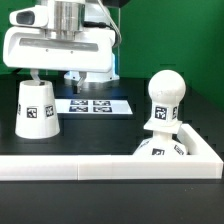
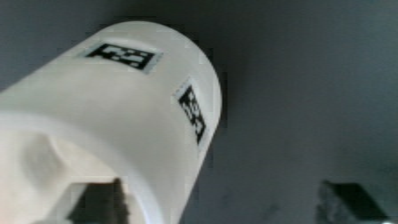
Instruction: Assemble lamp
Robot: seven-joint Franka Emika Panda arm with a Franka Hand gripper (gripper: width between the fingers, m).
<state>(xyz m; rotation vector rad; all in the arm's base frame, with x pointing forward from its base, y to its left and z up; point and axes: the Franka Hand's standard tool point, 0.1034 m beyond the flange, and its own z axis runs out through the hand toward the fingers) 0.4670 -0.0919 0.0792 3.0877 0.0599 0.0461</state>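
1. Gripper (image 1: 36, 75) of the white robot arm hangs right above the white cup-like tapered plastic shade (image 1: 37, 110), which stands on the black table (image 1: 100, 130) at the exterior view's left.
2. Wrist view shows the fingers (image 2: 98, 200) spread, one against the shade (image 2: 134, 130), the other (image 2: 356, 200) clear of it.
3. White round-headed plastic bulb (image 1: 163, 100) stands upright at the exterior view's right, well apart from the shade.
4. Marker board (image 1: 93, 104) lies flat between them, farther back.
5. White rail (image 1: 100, 167) lies across the table, short of its near edge.
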